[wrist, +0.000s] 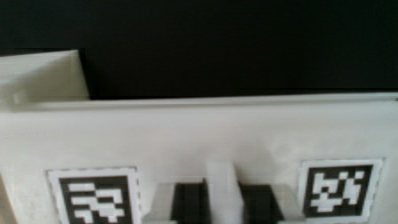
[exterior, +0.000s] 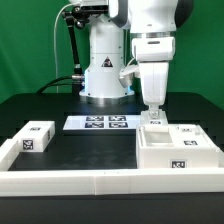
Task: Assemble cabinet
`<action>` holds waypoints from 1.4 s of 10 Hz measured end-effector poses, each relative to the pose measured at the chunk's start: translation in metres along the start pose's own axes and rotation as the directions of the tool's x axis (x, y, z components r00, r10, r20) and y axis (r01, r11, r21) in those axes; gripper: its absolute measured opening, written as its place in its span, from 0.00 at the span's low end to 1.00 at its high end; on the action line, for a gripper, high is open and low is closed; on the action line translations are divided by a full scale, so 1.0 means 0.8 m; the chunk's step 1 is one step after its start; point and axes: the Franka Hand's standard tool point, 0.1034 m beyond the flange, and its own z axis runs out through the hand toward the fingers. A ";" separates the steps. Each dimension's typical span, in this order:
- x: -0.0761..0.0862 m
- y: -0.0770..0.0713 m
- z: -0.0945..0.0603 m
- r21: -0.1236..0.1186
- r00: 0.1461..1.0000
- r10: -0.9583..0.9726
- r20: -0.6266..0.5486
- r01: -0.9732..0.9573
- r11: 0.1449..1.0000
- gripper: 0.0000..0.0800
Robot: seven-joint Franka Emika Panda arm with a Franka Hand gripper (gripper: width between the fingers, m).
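The pincer (exterior: 152, 112), nearly closed, pinches the thin handle of a white tagged panel behind the white plastic boxy cabinet (exterior: 160, 158) at four o'clock on the black tabletop (exterior: 90, 145).

A robotics lab: arm (exterior: 105, 62) on black table (exterior: 80, 145), marker board (exterior: 104, 123), green backdrop (exterior: 30, 40).

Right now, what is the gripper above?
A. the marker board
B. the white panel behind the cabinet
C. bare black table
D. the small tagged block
B: the gripper hangs over the white tagged panel just behind the cabinet at the exterior view's right, apart from the marker board and the small block.
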 end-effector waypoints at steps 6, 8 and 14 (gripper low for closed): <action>-0.003 0.003 0.000 -0.002 1.000 -0.007 0.001 0.008 1.000 0.09; -0.010 0.013 -0.001 -0.003 0.999 -0.051 0.004 0.051 0.999 0.09; -0.010 0.027 -0.001 -0.001 0.994 -0.113 0.005 0.113 0.994 0.09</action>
